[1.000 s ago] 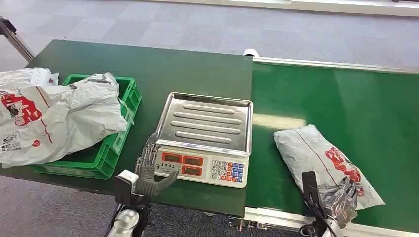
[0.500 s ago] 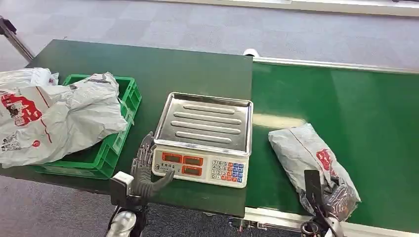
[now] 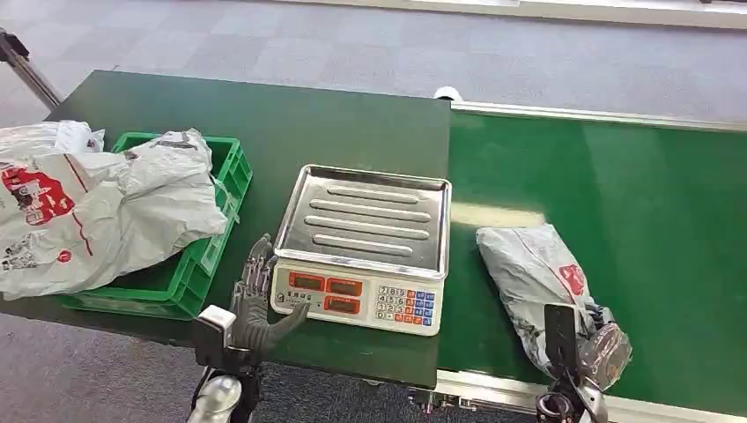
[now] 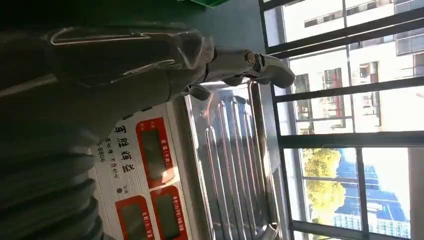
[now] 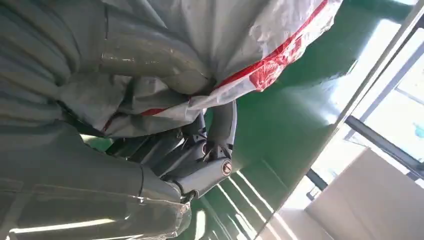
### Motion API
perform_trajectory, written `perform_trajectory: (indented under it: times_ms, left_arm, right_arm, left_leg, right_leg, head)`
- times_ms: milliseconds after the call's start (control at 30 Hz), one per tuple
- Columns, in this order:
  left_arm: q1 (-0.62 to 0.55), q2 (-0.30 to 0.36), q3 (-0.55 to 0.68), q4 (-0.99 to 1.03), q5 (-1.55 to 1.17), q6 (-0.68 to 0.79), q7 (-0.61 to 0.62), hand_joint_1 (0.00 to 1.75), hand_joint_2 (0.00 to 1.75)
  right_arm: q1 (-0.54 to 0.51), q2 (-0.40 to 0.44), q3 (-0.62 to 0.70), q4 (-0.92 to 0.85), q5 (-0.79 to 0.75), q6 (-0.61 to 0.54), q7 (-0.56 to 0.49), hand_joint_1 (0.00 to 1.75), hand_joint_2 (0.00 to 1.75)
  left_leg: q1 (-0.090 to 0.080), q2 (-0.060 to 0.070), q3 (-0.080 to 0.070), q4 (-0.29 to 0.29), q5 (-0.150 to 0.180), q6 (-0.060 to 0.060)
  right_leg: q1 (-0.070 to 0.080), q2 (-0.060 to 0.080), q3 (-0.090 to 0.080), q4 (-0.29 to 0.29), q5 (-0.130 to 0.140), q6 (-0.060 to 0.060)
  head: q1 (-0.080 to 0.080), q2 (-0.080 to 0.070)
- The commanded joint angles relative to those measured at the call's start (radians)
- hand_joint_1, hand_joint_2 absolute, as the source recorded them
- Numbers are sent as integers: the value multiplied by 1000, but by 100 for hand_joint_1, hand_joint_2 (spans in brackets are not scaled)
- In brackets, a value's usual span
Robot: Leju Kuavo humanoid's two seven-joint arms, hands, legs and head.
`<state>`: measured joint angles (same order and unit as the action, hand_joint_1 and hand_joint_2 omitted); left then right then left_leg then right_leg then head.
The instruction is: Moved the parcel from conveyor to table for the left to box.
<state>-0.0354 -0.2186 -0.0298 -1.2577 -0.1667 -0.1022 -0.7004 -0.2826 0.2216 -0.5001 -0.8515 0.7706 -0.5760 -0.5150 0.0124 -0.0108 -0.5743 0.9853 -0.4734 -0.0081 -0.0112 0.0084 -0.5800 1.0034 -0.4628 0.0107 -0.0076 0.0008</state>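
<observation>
Parcel (image 3: 536, 278): grey plastic bag with red print, lying on the green conveyor (image 3: 634, 203) just right of the scale (image 3: 361, 251). Right hand (image 3: 601, 351): fingers (image 5: 220, 125) closed on the parcel's near end. Left hand (image 3: 255, 295): fingers spread, holding nothing, beside the scale's front left corner on the table (image 3: 291, 123). Green crate (image 3: 189, 269): at the table's left, heaped with grey bags (image 3: 97, 207).

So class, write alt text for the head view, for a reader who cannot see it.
The right robot hand grips a grey parcel on the green conveyor. The left robot hand rests open beside an electronic scale, near a green crate holding grey bags.
</observation>
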Motion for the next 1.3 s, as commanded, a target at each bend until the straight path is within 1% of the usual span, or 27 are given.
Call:
perform_trajectory:
  times_ms: [33, 100, 367, 433, 467, 600, 633, 900, 933, 967, 1000, 1033, 1067, 1100, 1200, 1267, 1300]
  left_arm:
    - [-20, 23, -15, 30, 5, -2, 2, 0, 175]
    - [-25, 23, -16, 35, 5, -1, 2, 0, 175]
    - [-25, 23, -16, 35, 5, -1, 2, 0, 175]
    - [-25, 23, -16, 35, 5, -1, 2, 0, 175]
    - [-25, 23, -16, 35, 5, -1, 2, 0, 175]
    - [-25, 23, -16, 35, 5, -1, 2, 0, 175]
    - [-25, 23, -16, 35, 5, -1, 2, 0, 175]
    - [-25, 23, -16, 35, 5, -1, 2, 0, 175]
    - [-27, 23, -17, 36, 6, -1, 2, 0, 175]
    - [-29, 24, -18, 37, 8, -2, 2, 0, 175]
    - [-34, 24, -22, 42, 8, -2, 2, 0, 175]
    - [-38, 24, -25, 46, 9, 0, 2, 0, 175]
    - [-40, 23, -25, 47, 12, 3, 2, 0, 175]
    - [-40, 23, -25, 47, 12, 3, 2, 0, 175]
    - [-45, 21, -26, 42, 19, 11, 2, 0, 175]
    - [-51, 16, -22, 43, 19, 11, 2, 0, 175]
    - [-53, 15, -20, 44, 18, 10, 2, 0, 175]
  right_arm:
    - [-9, 5, 22, -2, -62, 20, -48, 175, 175]
    - [2, 13, 14, -31, -128, 35, -98, 175, 175]
    - [2, 13, 14, -31, -128, 35, -98, 175, 175]
    - [2, 13, 14, -31, -128, 35, -98, 175, 175]
    - [2, 13, 14, -31, -128, 35, -98, 175, 175]
    - [2, 13, 14, -31, -128, 35, -98, 175, 175]
    - [2, 13, 14, -31, -128, 35, -98, 175, 175]
    - [2, 13, 14, -31, -128, 35, -98, 175, 175]
    - [15, 26, -1, -75, -244, 124, -171, 175, 175]
    - [40, 29, 14, -137, -323, 185, -183, 175, 175]
    - [80, 30, 50, -231, -408, 216, -183, 175, 175]
    - [113, 29, 86, -322, -486, 223, -183, 175, 175]
    - [137, 21, 118, -365, -528, 208, -183, 175, 175]
    - [137, 21, 118, -365, -528, 208, -183, 175, 175]
    - [181, 15, 171, -548, -649, 172, -183, 175, 175]
    - [189, 22, 188, -672, -672, 122, -183, 175, 175]
    - [190, 27, 192, -713, -684, 110, -183, 175, 175]
  left_leg:
    - [0, 1, 2, -1, 0, 0]
    - [0, 1, 2, -1, 0, 0]
    - [0, 0, 1, -1, 0, 0]
    - [0, 2, 4, -2, 0, 0]
    - [0, 1, 1, 0, 0, 0]
    - [0, 2, 3, -2, 0, 1]
    - [0, 0, 1, 0, 0, 0]
    - [0, 1, 2, -1, 0, 0]
    - [0, 1, 3, -1, 0, 0]
    - [0, 0, 0, 0, 0, 0]
    - [0, 0, 1, -1, 0, 0]
    - [0, -1, 1, 0, 0, 0]
    - [0, -1, 1, 0, 0, 0]
    - [-1, -3, 0, 0, 0, 0]
    - [-1, -2, 0, 0, 0, 0]
    - [-2, 0, -2, 1, 0, 0]
    - [-2, 0, -1, 1, -1, 1]
  right_leg:
    - [0, 0, 1, -1, 0, -1]
    - [0, -1, 2, -1, 0, -1]
    - [0, -1, 1, -1, 0, 0]
    - [0, -1, 3, -2, 0, -1]
    - [0, -1, 1, -1, 0, 0]
    - [0, -1, 3, -2, 0, -1]
    - [0, -1, 1, 0, 0, 0]
    - [0, -1, 2, -1, 0, -1]
    - [0, -1, 3, -2, 0, -1]
    - [0, -1, 0, 0, 0, 0]
    - [0, -1, 1, -1, 0, -1]
    - [0, -2, 1, 0, -1, -1]
    - [0, -3, 1, 0, -1, -1]
    - [-1, -5, 0, 1, -1, -1]
    - [-1, -3, 0, 0, -1, 0]
    - [-2, -1, -3, 2, -1, 0]
    - [-1, -1, -2, 2, -1, 0]
  head:
    - [0, 0]
    - [0, 0]
    - [0, 0]
    - [0, 0]
    - [0, 0]
    - [0, 0]
    - [0, 0]
    - [0, 0]
    - [0, 0]
    - [0, 0]
    - [0, 0]
    - [0, 0]
    - [0, 0]
    - [0, 0]
    - [0, 0]
    - [0, 0]
    - [0, 0]
